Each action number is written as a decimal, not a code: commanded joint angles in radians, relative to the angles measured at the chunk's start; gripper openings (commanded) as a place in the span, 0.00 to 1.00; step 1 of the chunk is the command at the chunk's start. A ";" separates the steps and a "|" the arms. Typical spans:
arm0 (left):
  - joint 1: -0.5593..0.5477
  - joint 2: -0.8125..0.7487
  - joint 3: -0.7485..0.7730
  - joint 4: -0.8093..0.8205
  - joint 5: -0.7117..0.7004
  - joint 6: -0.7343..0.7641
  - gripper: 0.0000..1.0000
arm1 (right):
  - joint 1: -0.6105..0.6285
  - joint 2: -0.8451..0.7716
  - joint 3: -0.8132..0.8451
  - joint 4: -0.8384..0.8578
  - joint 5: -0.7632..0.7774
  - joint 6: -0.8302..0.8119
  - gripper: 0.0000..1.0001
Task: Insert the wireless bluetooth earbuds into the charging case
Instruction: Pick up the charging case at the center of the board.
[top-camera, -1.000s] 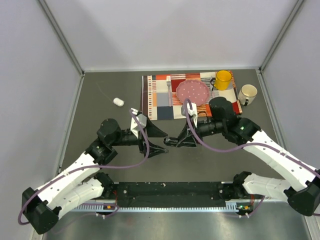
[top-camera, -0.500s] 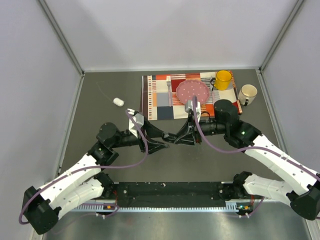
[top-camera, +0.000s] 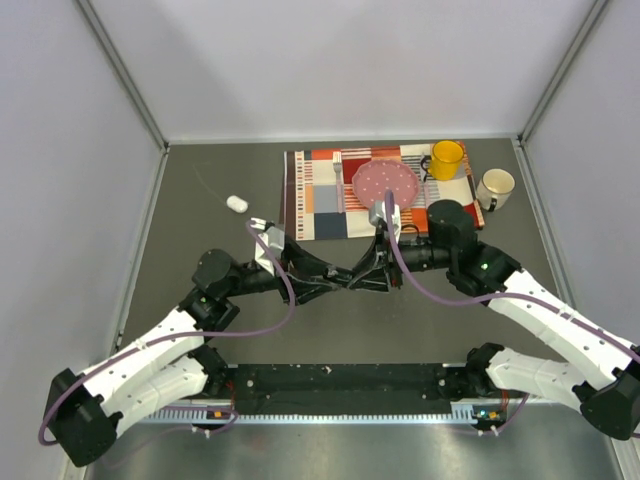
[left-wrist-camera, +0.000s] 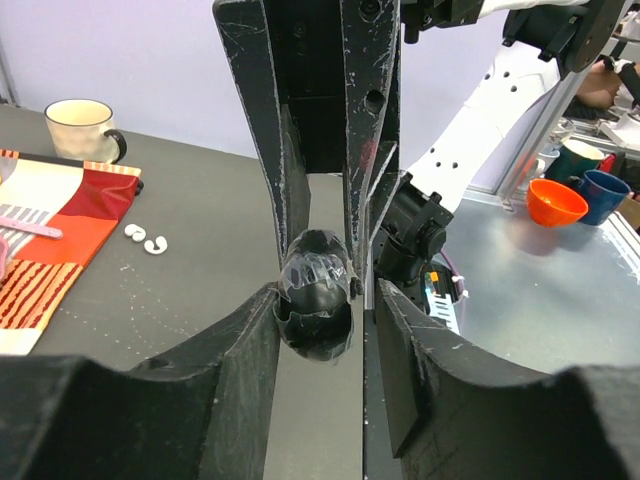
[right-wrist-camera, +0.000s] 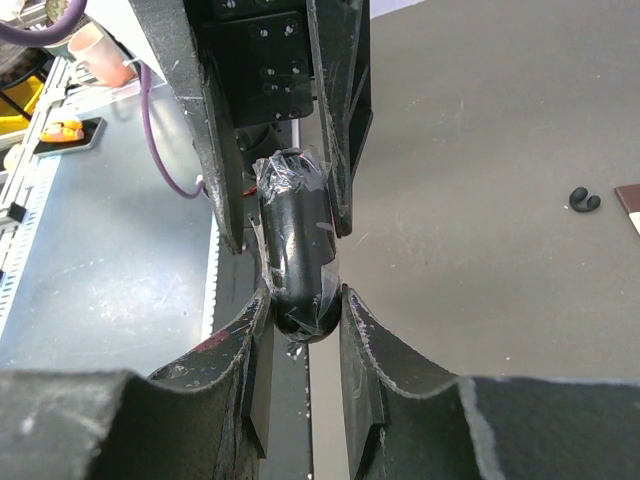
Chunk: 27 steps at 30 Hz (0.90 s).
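— How far along are we?

— Barely begun, we judge. No earbud sits in the case yet. The black charging case (right-wrist-camera: 293, 240) is held between our two arms over the middle of the worktop (top-camera: 330, 335).

— Who has it?

— Our right fingers (right-wrist-camera: 365, 365) are clamped on one end. Our left fingers (left-wrist-camera: 240, 350) stand narrow on either side of the other end, and one touches it. We cannot tell whether they truly pinch it.

— Is the lid up?

— We see a seam across the case in the left wrist view, but we cannot tell whether it is open or shut. If it is shut, we think opening it comes first.

— And the buds?

— All loose on the worktop. In the left wrist view the two white earbuds (left-wrist-camera: 154, 244) lie side by side between 9 and 10 o'clock of the case, just off the edge of the patterned placemat (left-wrist-camera: 60, 230). In the right wrist view the black earbud (right-wrist-camera: 584, 200) lies alone at 3 o'clock of the case, well apart from it.

— Anything else nearby?

— A white oval pod (top-camera: 236, 203) lies at 10 o'clock of the meeting fingers in the top view, well apart, with nothing touching it.

— So what is left?

— Nearly everything: we need the case steady and open, then each bud picked up and seated.
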 joint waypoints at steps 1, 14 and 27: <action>-0.005 0.000 -0.001 0.043 -0.007 0.000 0.48 | -0.007 -0.017 -0.001 0.071 -0.007 0.005 0.00; -0.012 0.028 -0.014 0.107 -0.030 -0.023 0.35 | -0.007 -0.017 -0.006 0.096 -0.029 0.028 0.00; -0.021 0.054 -0.007 0.109 -0.026 -0.024 0.28 | -0.007 -0.017 -0.012 0.109 -0.029 0.037 0.00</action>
